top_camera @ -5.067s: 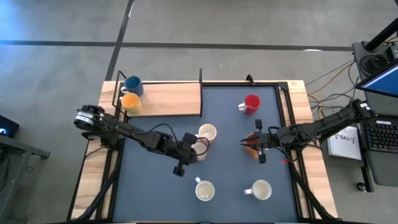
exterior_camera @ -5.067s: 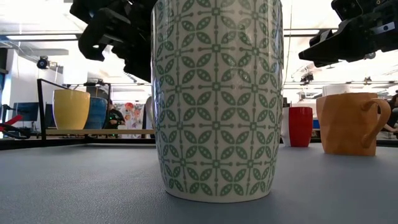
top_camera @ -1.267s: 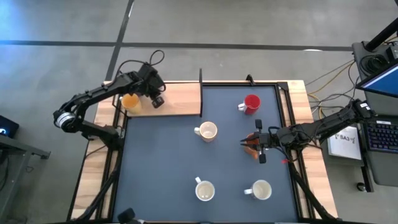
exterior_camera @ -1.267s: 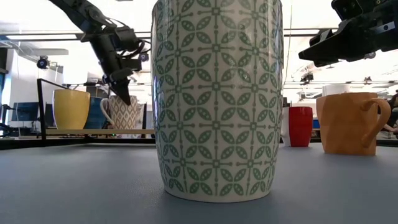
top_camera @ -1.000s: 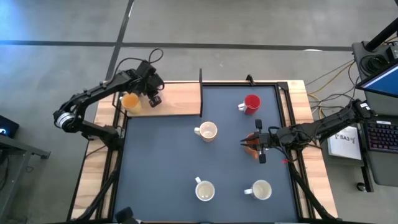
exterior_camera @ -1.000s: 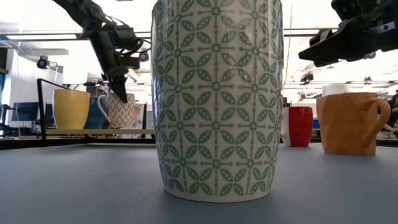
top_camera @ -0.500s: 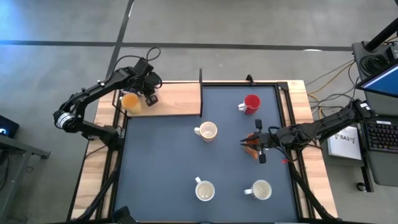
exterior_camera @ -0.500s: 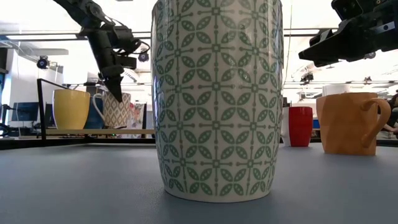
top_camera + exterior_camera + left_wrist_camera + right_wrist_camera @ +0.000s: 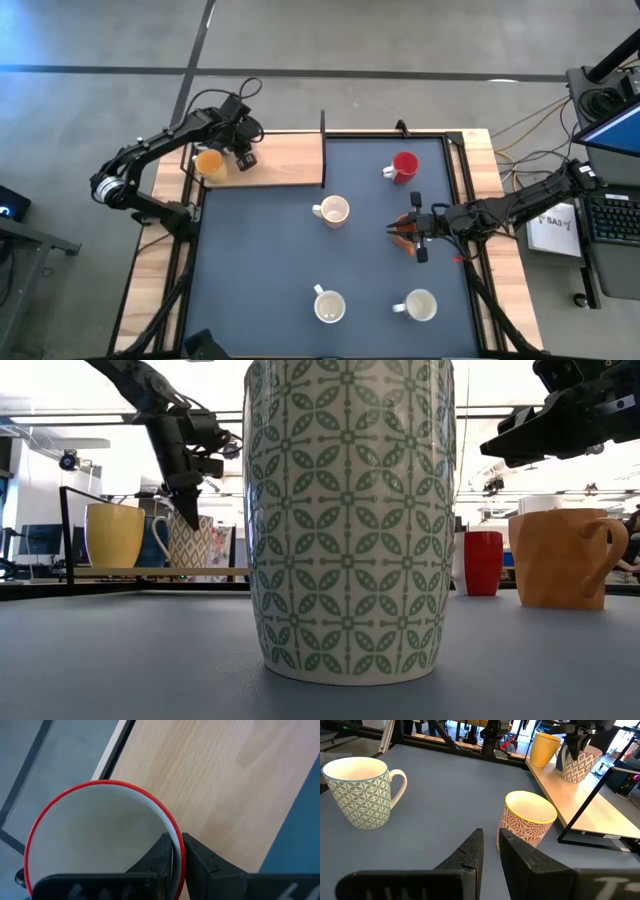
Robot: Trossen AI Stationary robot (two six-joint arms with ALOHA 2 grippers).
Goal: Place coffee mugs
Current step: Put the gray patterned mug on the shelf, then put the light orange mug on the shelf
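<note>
writing is legible on the white box at the high view's right: "SA3". at the high view's upper left, the left gripper (image 9: 240, 143) pinches the rim of a red-rimmed patterned white ceramic mug (image 9: 102, 837) over the pale wooden shelf (image 9: 290, 158), beside the yellow-orange ceramic mug (image 9: 209, 163) (the overhead hides the held mug beneath the arm). right of centre, the right gripper (image 9: 400, 229), fingers nearly together, hovers above an orange faceted ceramic mug (image 9: 560, 557).

High view looks straight down on the whole table (image 9: 330, 215); low view sits at tabletop level, very close behind a green-patterned mug (image 9: 350, 520); wrist views look past their fingers; right wrist and low views share the wooden shelf (image 9: 572, 802).
</note>
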